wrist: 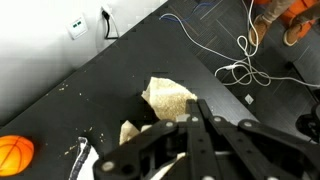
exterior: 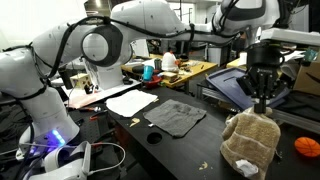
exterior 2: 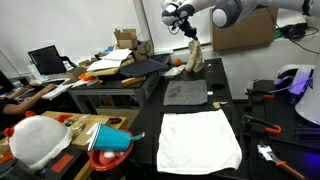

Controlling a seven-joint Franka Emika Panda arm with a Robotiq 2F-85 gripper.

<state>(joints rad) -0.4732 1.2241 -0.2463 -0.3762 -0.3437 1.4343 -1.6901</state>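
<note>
- Gripper (exterior: 262, 102): jaws drawn fully together, pinching the top of the tan towel (exterior: 250, 142). In the wrist view the fingertips meet on a fold of the fabric.
- Key relation: the tan towel lies directly beneath the gripper, bunched into a peak. Its long axis runs roughly vertical, from the pinch down to the black table (exterior: 205, 150).
- The towel's lower edge rests on the table.
- Location: the towel is at the right, near part of the table in an exterior view (exterior: 250, 142), and at the far end in an exterior view (exterior 2: 192, 58).
- Arm (exterior 2: 232, 12): stretched out level above the table, with the wrist turned down at a slant and the fingers pointing at the surface.
- Surroundings: a grey cloth (exterior: 175, 117) lies flat to the left of the towel, and a white cloth (exterior: 131, 102) lies beyond it. An orange ball (exterior: 306, 147) sits near the towel on its right.
</note>
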